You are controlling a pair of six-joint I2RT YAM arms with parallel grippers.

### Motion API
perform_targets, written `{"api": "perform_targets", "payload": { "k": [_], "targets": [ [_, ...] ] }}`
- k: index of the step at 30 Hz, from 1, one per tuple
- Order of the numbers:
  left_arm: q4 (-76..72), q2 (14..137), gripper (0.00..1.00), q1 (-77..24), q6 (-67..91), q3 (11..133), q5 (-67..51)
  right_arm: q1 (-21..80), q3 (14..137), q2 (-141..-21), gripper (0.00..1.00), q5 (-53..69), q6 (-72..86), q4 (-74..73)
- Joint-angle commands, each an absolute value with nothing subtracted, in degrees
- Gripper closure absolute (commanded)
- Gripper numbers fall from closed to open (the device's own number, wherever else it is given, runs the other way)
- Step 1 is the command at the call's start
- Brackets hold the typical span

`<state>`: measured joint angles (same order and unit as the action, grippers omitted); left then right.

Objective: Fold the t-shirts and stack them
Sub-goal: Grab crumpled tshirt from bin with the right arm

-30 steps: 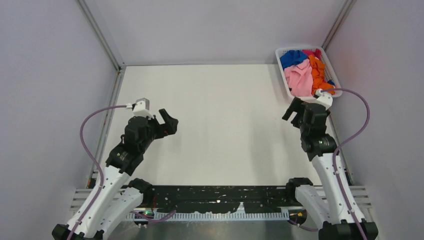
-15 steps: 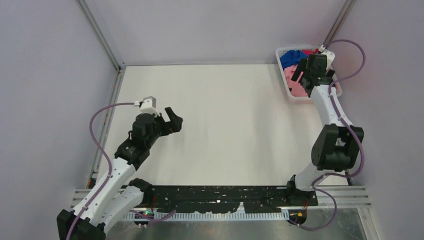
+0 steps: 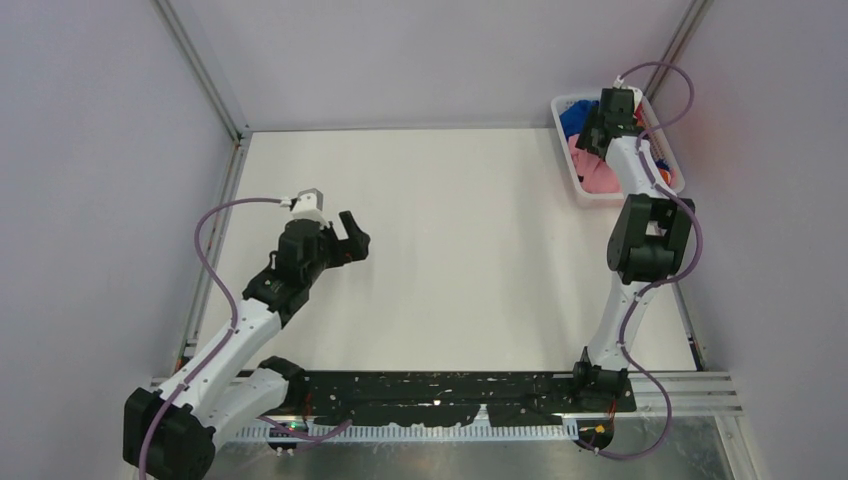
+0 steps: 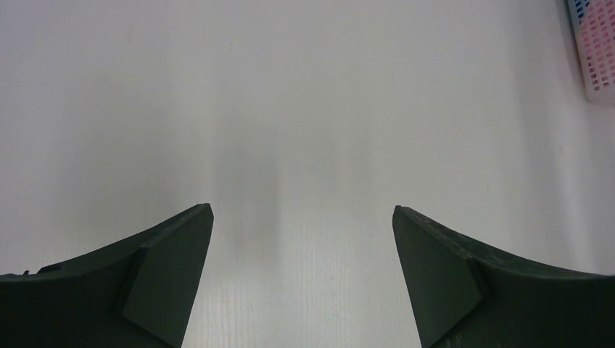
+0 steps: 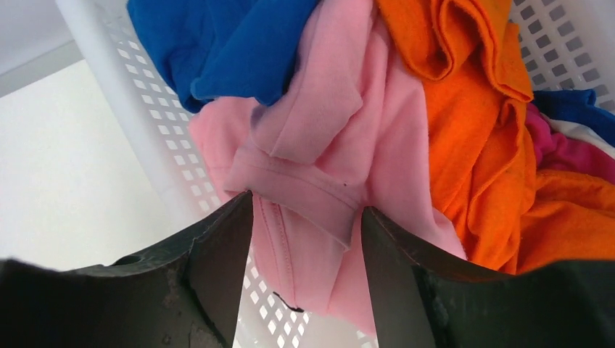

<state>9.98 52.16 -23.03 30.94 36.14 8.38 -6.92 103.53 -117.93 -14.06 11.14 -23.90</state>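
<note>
White table (image 3: 450, 250) between grey walls (image 3: 110, 150) bears a basket (image 3: 598, 198) of t-shirts (image 3: 592, 172)

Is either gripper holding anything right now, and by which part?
Left gripper: nothing, jaws open above the table. Right gripper straddles a hemmed edge of the light pink t-shirt in the basket; a firm hold cannot be told.
</note>
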Motion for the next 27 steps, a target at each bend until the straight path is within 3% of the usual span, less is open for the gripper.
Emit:
{"api": "perform_targets", "payload": {
  "k": [1, 5, 7, 10, 27],
  "targets": [
    [6.3, 52.5, 0.01, -23.2, 29.6, 37.2, 9.1, -6.9, 107.2, -119.8, 0.38, -18.3, 10.5, -23.4],
    [6.3, 52.6, 0.01, -23.2, 29.6, 37.2, 9.6, -6.9, 108.9, -122.3, 0.51, -19.6, 9.5, -21.8],
    [6.6, 52.5, 0.01, -23.1, 29.5, 37.3, 9.8, -6.9, 109.8, -122.9, 0.64, -19.9, 9.3, -20.9],
    [7.3, 51.8, 0.01, -23.2, 29.7, 37.4, 10.3, -6.9, 110.7, -122.4, 0.92, -20.1, 8.5, -20.3],
    [10.5, 42.8, 0.01, -23.2, 31.2, 36.2, 9.0, -6.9, 105.4, -91.4, 0.95, -18.8, 6.7, -18.7]
  ]
}}
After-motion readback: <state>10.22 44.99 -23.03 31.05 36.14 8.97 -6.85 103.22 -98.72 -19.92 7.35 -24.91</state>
